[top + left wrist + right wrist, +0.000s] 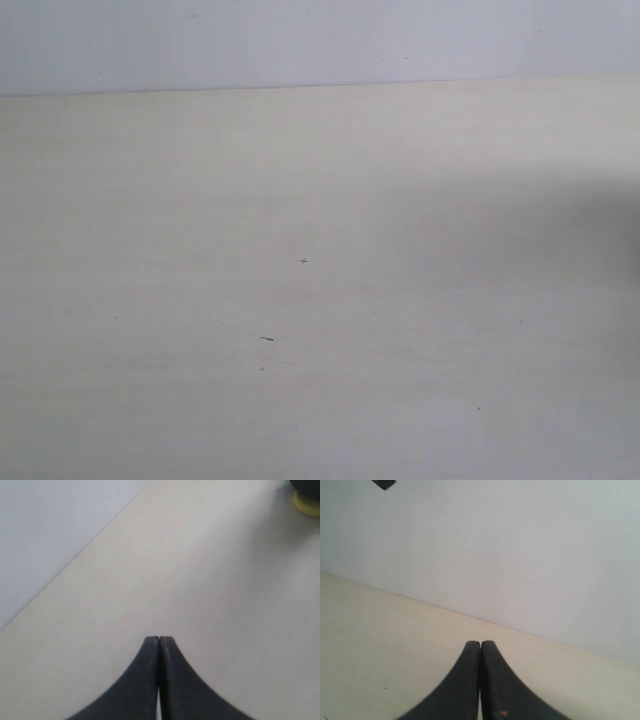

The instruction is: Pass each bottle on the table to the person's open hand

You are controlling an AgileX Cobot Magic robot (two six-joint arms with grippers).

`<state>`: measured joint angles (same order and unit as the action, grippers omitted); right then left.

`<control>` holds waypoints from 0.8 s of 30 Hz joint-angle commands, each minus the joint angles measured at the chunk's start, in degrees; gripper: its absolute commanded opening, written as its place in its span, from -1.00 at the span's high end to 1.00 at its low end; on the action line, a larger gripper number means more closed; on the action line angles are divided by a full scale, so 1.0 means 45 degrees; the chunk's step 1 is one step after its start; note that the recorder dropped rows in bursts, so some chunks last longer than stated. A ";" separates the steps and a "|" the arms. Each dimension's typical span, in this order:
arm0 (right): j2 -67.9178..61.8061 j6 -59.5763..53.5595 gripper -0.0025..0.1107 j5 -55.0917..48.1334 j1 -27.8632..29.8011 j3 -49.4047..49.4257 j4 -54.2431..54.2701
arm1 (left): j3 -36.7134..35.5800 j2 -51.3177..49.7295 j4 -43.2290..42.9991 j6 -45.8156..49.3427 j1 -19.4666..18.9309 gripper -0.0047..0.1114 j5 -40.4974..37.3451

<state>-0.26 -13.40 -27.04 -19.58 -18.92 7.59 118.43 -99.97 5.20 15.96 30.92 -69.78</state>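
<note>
The pale beige table [300, 200] fills the exterior view, and no bottles, hand or arms show there. In the left wrist view my left gripper [159, 639] hangs over bare table [200, 570], its black fingers pressed together with nothing between them. My right gripper [480, 643] is likewise shut and empty, pointing toward the table's far edge and the pale wall [520, 545]. The bottles and the person's hand are out of view in all three views.
A yellow rounded thing under a dark shape [306, 502] is cut off at the corner of the left wrist view; I cannot tell what it is. A small dark object [383, 483] shows against the wall. A soft shadow [600, 220] lies on the table's right side.
</note>
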 commanded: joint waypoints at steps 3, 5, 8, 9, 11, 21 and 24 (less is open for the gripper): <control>0.0058 0.0004 0.95 0.0037 0.0055 0.0062 -0.0005 | -0.6797 0.4715 0.0323 -0.1307 -0.0700 0.92 0.4507; 0.0058 0.0004 0.95 0.0037 0.0055 0.0062 -0.0005 | -0.9697 0.6418 0.0323 -0.2022 -0.0757 0.92 0.7278; 0.0058 0.0004 0.95 0.0037 0.0055 0.0062 -0.0005 | -1.3562 0.9309 0.0352 -0.3132 -0.0757 0.92 1.0881; 0.0058 0.0004 0.95 0.0037 0.0055 0.0062 -0.0005 | -1.4559 1.0252 0.0374 -0.3547 -0.0757 0.92 1.1713; 0.0058 0.0004 0.95 0.0037 0.0055 0.0062 -0.0005 | -1.6753 1.2033 0.0408 -0.4035 -0.0757 0.92 1.3184; 0.0058 0.0004 0.95 0.0037 0.0055 0.0062 -0.0005 | -2.1356 1.8165 0.0408 -0.3988 -0.0757 0.92 1.3726; 0.0058 0.0004 0.95 0.0037 0.0055 0.0062 -0.0005 | -2.1622 1.9196 0.0408 -0.3988 -0.0757 0.92 1.3694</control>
<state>-0.26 -13.40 -27.04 -19.58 -18.92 7.59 22.21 -17.36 6.49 -1.75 27.53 -9.02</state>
